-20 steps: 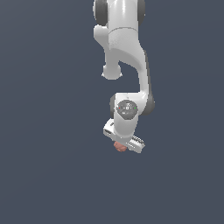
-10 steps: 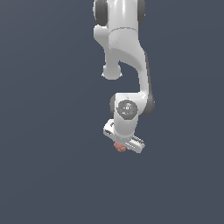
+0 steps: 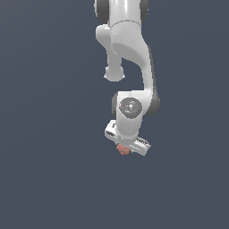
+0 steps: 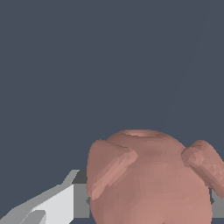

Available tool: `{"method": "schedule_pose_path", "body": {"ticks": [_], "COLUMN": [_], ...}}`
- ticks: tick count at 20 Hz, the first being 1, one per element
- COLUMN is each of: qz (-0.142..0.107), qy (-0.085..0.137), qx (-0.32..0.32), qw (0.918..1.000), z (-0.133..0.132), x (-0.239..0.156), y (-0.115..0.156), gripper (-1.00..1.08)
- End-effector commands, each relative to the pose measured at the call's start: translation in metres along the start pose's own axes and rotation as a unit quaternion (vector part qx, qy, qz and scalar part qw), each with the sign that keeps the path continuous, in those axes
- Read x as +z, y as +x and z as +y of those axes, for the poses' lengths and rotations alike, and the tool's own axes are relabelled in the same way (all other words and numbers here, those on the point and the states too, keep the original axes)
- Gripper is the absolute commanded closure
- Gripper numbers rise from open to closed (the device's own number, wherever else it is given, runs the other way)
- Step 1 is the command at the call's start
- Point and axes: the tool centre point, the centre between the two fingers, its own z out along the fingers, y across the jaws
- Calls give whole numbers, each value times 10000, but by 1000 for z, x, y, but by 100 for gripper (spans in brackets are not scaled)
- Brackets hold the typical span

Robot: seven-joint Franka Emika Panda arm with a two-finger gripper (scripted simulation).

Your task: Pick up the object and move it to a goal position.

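The object (image 3: 122, 150) is a small lumpy salmon-pink blob that sits right under the white hand of my arm in the exterior view. In the wrist view the object (image 4: 148, 179) fills the space between the fingers, with bumps sticking out on both sides. My gripper (image 3: 126, 149) points down and is shut on the object. One white and grey finger (image 4: 59, 204) presses against the object's side; the other finger is nearly hidden behind the object at the picture's edge. I cannot tell whether the object touches the ground.
The white arm (image 3: 127, 49) comes down from the top of the exterior view. Around it there is only a plain dark grey-blue ground (image 3: 49, 170). No goal marker shows.
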Motion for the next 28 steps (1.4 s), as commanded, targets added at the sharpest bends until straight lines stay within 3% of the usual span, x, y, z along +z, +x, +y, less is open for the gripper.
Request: {"method": "schedule_pose_path", "body": {"ticks": [1,12,21,28], "qz": [50,351,606,735], "qy": [46,364,665,831], "qx": [-139,-1202,-2149,-2651], "qw": [9999,9915,9725,9578], "z": [-3,-22,-38,-44], "x": [-19,-157,-284,-353], "y": [5,31,44,48], "gripper": [108,108,108,108]}}
